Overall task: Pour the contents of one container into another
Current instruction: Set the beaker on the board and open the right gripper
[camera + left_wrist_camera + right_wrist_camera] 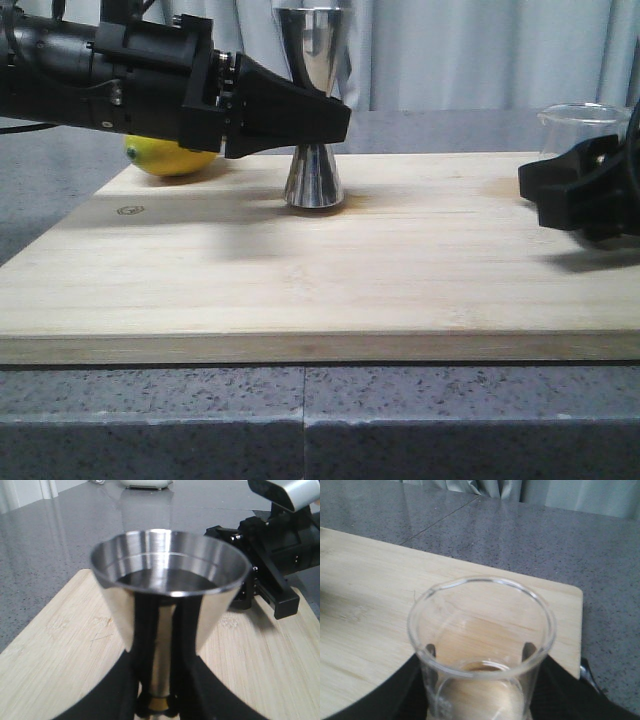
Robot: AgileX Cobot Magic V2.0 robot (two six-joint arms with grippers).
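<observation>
The jigger point(314, 110) stands upright on the wooden board point(300, 280), near the middle of the board's far edge, its wide base resting on the wood and its upper cup rising in front of the pale curtain point(480, 50). The left tool point(335, 120) reaches in from the left side and its black fingers point(197, 680) sit on either side of the jigger's narrow waist, closed on it just above the gold band; the wrist view shows dark liquid low in the upper cup. A lemon point(170, 157) lies on the board's far left corner, behind the left arm. At the board's right edge the right tool point(545, 185) grips the beaker point(480, 645), its fingers point(395, 690) pressed against the glass on both sides; the beaker is upright, rim level. The board lies on a grey speckled bench point(450, 420).
</observation>
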